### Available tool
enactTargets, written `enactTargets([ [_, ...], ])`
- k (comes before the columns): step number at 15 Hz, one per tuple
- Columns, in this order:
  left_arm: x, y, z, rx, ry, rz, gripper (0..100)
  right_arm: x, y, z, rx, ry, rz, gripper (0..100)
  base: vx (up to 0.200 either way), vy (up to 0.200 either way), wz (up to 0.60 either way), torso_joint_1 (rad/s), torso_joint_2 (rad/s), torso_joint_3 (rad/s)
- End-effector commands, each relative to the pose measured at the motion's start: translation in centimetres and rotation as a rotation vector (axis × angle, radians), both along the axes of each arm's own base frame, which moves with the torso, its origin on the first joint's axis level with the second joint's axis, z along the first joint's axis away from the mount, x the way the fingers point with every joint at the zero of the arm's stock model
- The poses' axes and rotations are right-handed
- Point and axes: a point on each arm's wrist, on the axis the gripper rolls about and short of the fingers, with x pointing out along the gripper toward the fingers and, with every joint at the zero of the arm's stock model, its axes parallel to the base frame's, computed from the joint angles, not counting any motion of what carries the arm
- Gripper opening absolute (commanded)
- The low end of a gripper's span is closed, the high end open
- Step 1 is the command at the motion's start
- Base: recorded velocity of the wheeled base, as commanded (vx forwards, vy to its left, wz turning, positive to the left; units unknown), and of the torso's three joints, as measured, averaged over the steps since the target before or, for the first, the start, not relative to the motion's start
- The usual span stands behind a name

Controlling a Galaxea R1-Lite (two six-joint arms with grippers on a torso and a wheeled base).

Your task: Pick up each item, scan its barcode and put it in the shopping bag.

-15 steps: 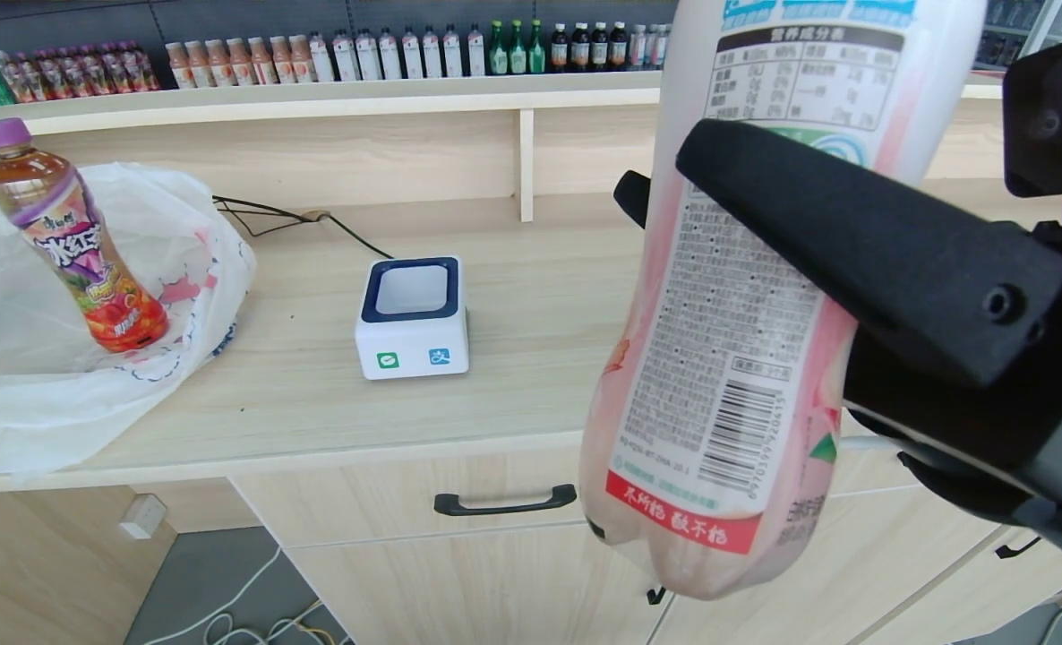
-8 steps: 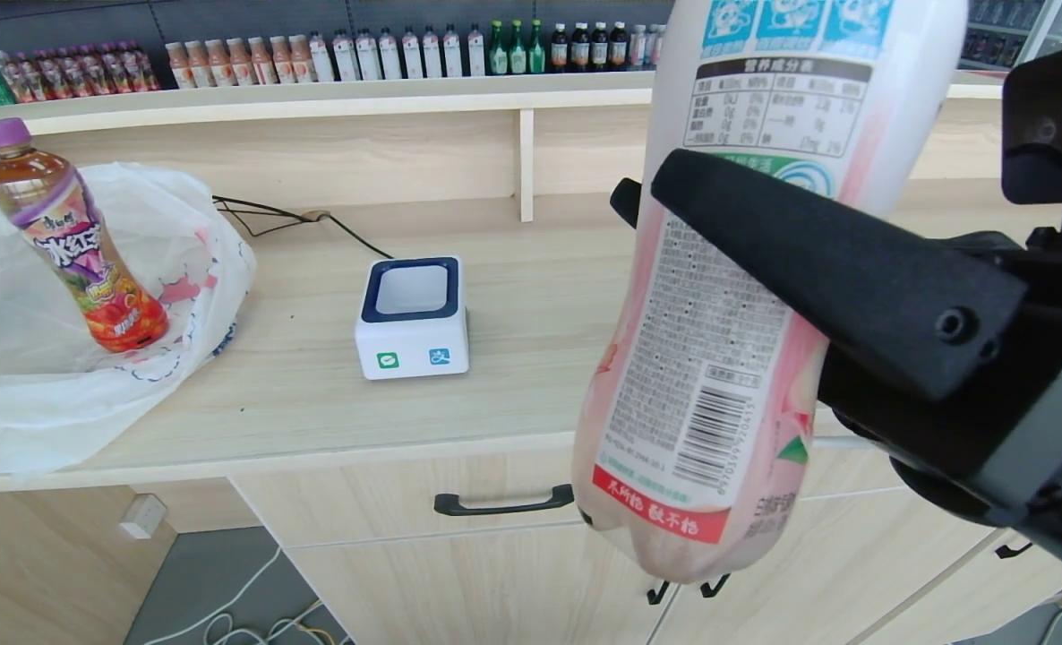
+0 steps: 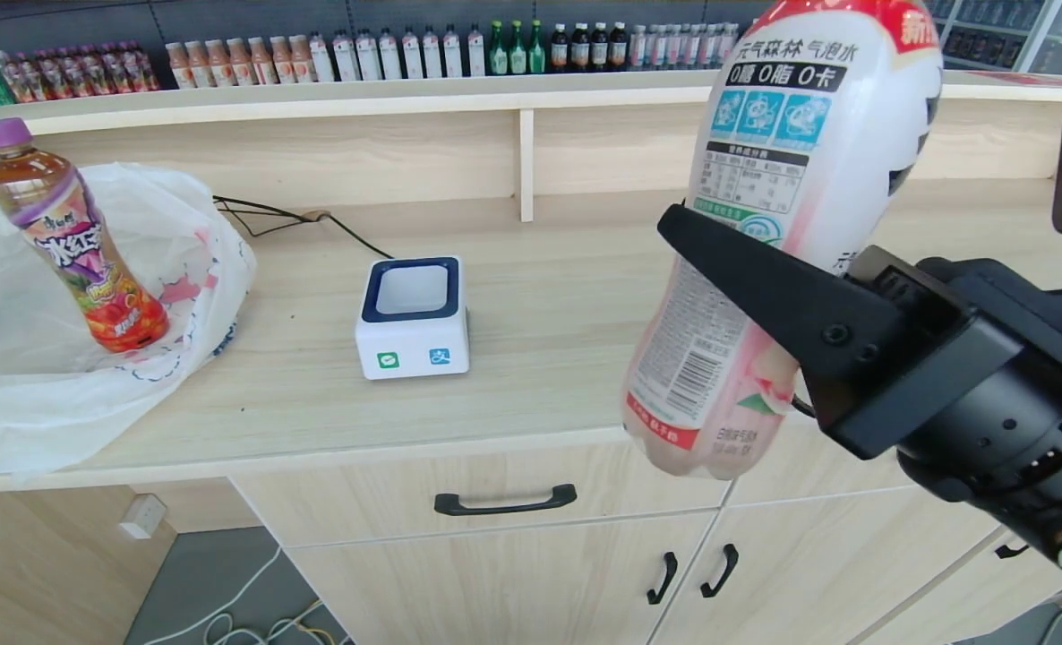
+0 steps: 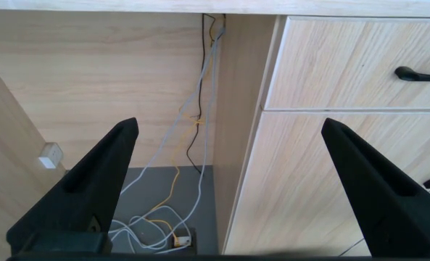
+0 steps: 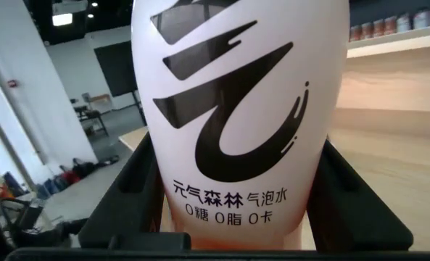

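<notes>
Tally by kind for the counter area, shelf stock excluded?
Bottles: 2 (pink bottle held above the counter's front edge, tea bottle in the bag)
Shopping bag: 1
Scanner: 1
Total: 4

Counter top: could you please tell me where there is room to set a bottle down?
Bare counter lies between the scanner and the shopping bag, and wider, right of the scanner towards the pink bottle. The bag crowds the left end.
</notes>
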Motion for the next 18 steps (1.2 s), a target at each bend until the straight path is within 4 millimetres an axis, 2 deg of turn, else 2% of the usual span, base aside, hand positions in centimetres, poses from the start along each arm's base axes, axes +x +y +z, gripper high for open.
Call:
enactTargets([
  [1, 0.0, 0.0, 0.0, -0.001, -0.001, 0.0, 100, 0.0, -0.9, -0.4, -0.019, -0.006, -0.064, 0, 0.0, 0.0, 0.0, 0.0, 0.0, 0.0],
  [4, 0.0, 0.0, 0.0, -0.001, -0.001, 0.0, 100, 1.3, -2.7, -1.3, -0.022, 0.043, -0.399, 0, 0.0, 0.0, 0.0, 0.0, 0.0, 0.0],
  [6, 0.0, 0.0, 0.0, 0.001, -0.001, 0.0, 100, 2.5, -4.4, -2.0, -0.061, 0.053, -0.529, 0, 0.0, 0.0, 0.0, 0.0, 0.0, 0.0],
  [10, 0.0, 0.0, 0.0, -0.004, -0.001, 0.0, 100, 2.7, -5.0, -3.0, -0.185, -0.003, -0.616, 0, 0.0, 0.0, 0.0, 0.0, 0.0, 0.0],
  [14, 0.0, 0.0, 0.0, 0.002, -0.001, 0.0, 100, 4.1, -4.2, -2.0, -0.172, -0.051, -0.636, 0, 0.0, 0.0, 0.0, 0.0, 0.0, 0.0],
  [18, 0.0, 0.0, 0.0, 0.002, -0.001, 0.0, 100, 4.7, -5.3, -2.5, -0.182, -0.045, -0.683, 0, -0.05, 0.0, 0.0, 0.001, 0.0, 0.001],
])
